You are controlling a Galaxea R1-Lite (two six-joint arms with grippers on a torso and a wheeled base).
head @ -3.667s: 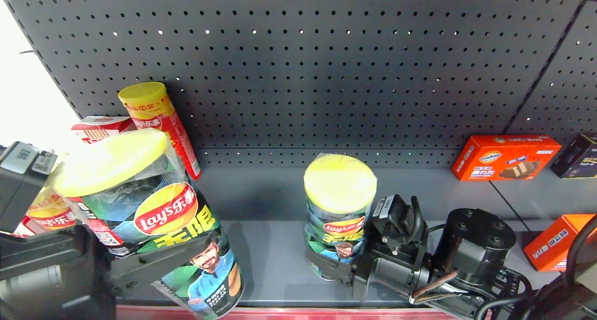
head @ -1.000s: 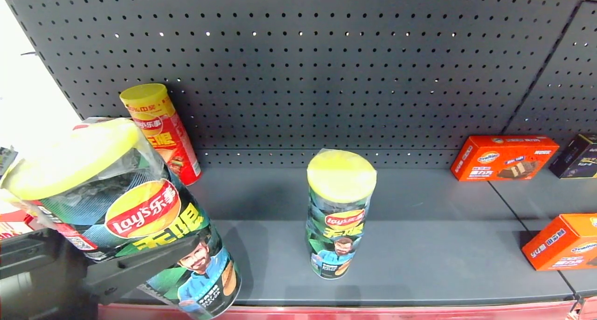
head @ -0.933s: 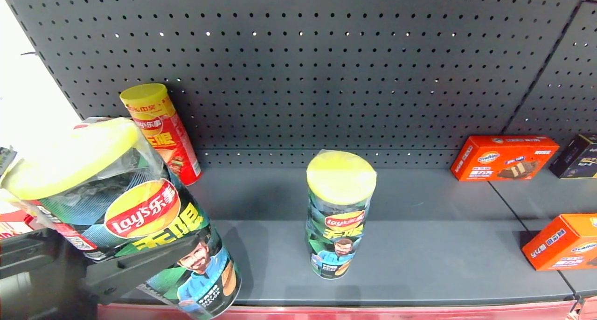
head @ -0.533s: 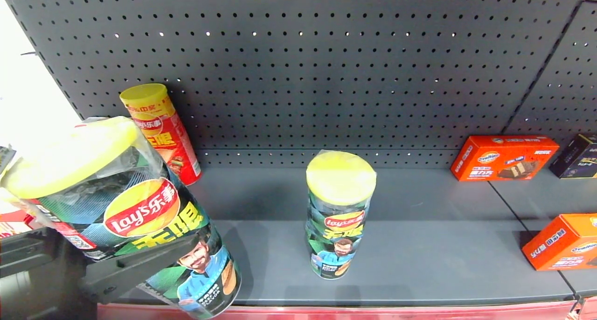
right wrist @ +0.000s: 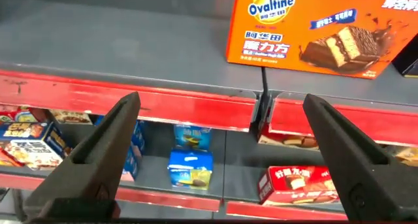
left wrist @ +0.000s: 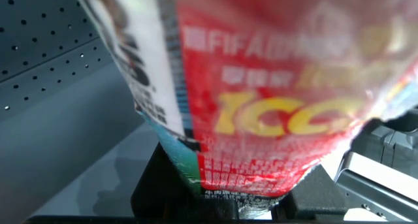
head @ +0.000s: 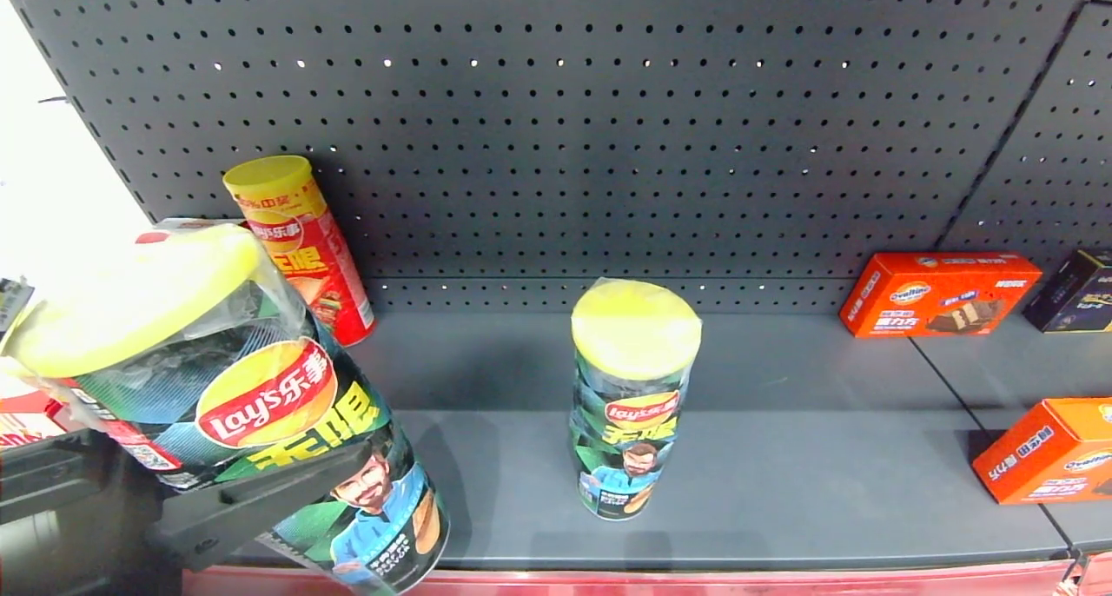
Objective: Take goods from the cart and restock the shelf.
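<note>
the left gripper [head: 261, 492] was clamped on a tall green cardboard crisp tube [head: 261, 405] with a soft yellow plastic lid and a crinkled clear film over its top. one flat black finger [head: 252, 502] lay across the printed side. the tube was tilted, lid up and to the left, base down by the front left of the shelf; whether the base touched the deck could not be told. in the left wrist view the glossy red and white back of the tube [left wrist: 261, 100] rose from the black gripper.

the right gripper [right wrist: 225, 152] hung with its two wedge-shaped black fingers wide apart and nothing between them. it was in front of the red price rail [right wrist: 189, 103], below a flat orange carton [right wrist: 313, 28].

on the smooth grey metal shelf deck [head: 782, 474] a second green tube with a yellow lid [head: 632, 405] stood upright near the middle, well apart from the held one. a slimmer red tube with a yellow lid [head: 300, 240] stood at the back left against the dark perforated metal back panel [head: 556, 127].

3.7 s earlier the right gripper had been closed around the middle tube. by now it had let go and left the head view, and the tube stood alone. the held tube had shifted a little to the left.

counted in the head view: three tubes, two green and one red; two orange cartons, one at the back right [head: 941, 292] and one at the front right [head: 1042, 450]; one dark carton [head: 1077, 290] at the far right.
</note>
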